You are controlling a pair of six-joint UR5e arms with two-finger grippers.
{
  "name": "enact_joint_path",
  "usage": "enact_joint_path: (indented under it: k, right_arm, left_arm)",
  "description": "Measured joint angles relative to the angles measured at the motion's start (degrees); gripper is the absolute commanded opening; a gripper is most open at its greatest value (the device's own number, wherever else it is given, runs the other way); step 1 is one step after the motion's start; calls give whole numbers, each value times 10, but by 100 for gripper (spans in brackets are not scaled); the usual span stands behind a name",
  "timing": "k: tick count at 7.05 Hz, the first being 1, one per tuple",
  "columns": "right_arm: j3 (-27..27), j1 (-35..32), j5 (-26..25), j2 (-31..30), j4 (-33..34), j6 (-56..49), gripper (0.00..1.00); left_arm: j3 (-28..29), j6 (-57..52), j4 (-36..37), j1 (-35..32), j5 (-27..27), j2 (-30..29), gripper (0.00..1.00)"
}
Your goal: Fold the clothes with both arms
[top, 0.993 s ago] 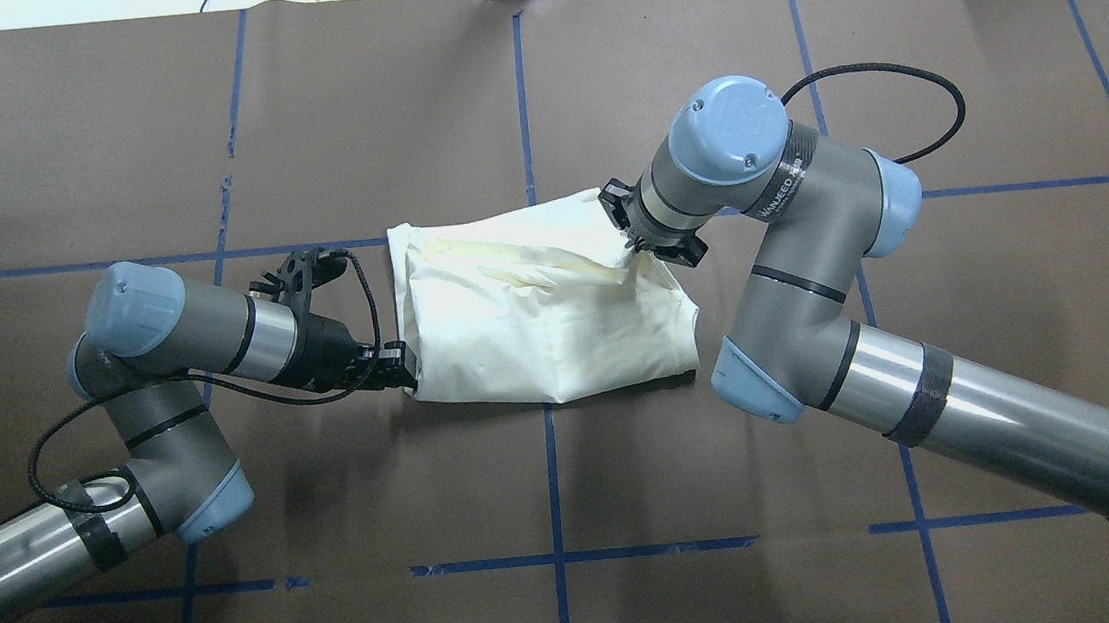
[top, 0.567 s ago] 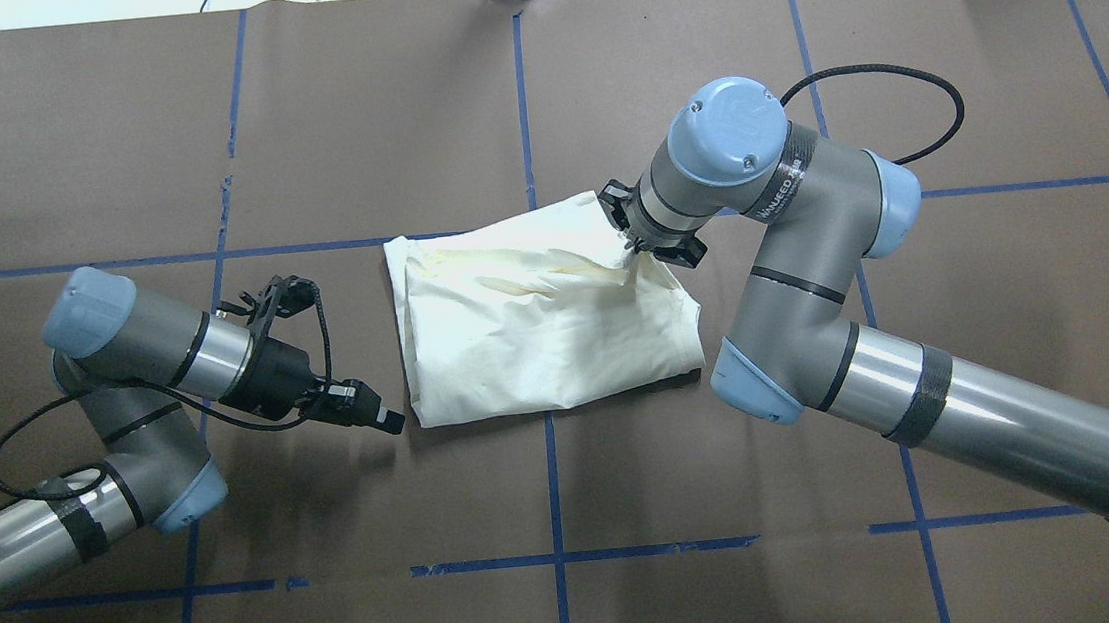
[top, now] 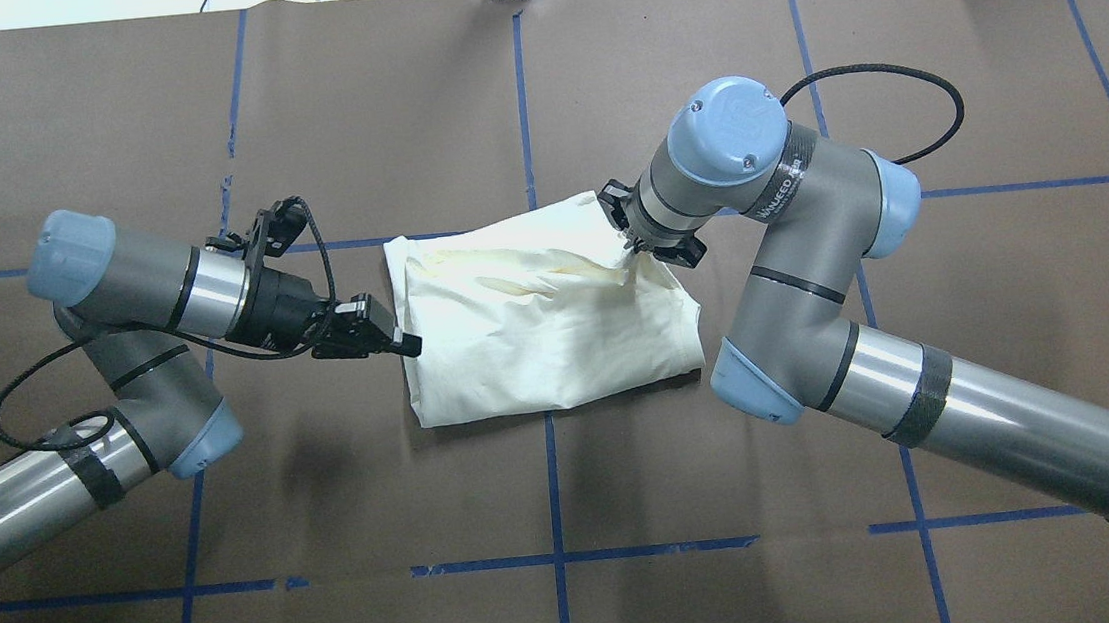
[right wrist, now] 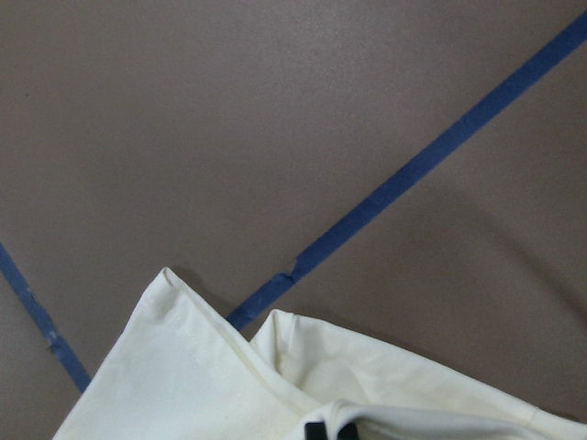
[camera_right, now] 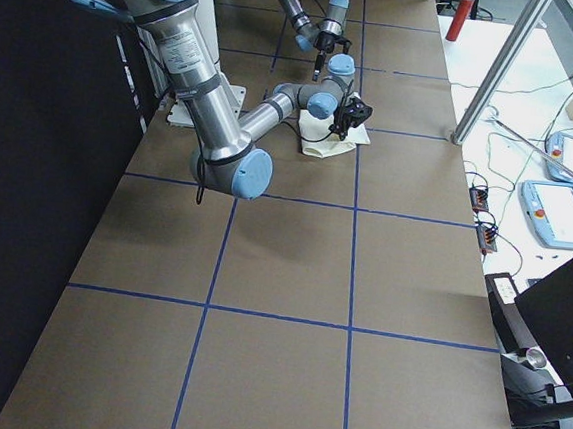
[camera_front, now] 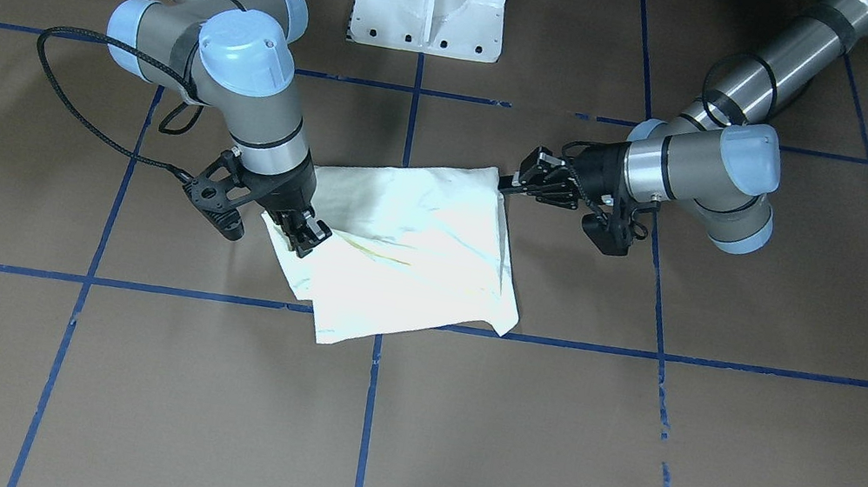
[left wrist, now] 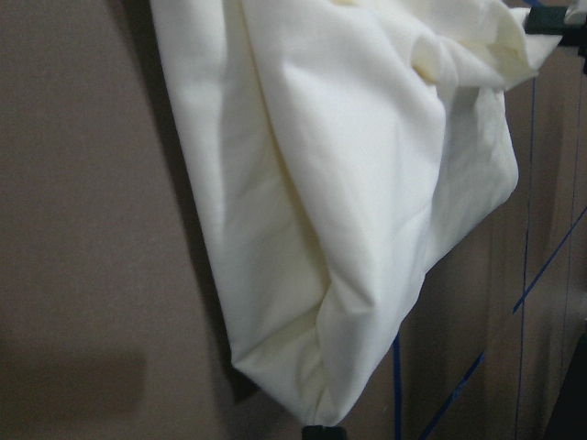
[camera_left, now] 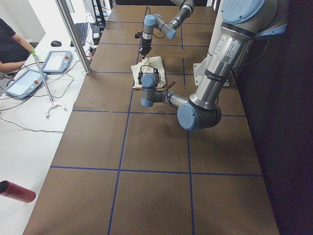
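As right end effector (top: 631, 250) pinches, shirt (top: 537, 338) beneath

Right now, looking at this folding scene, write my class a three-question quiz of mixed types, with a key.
1. True or false: the right gripper is pinching the T-shirt.
2. The tape lines on the table are: A red, B blue, C white.
3. Fill in: in the overhead view, the left gripper is at the T-shirt's ____ edge.
Key: 1 true; 2 B; 3 left.
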State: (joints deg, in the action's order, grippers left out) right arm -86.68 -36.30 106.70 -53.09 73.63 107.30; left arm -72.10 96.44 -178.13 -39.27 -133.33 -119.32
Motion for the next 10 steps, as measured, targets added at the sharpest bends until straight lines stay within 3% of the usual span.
enact_joint_path:
  k: [4,10]
  right_arm:
    - [0,2,0,-1,0,-1,0]
    - [0,2,0,-3,0,-1,0]
  left_arm:
    - [0,22,70,56,126,-26,0]
    - [-20,-17,75,60,140,33,0]
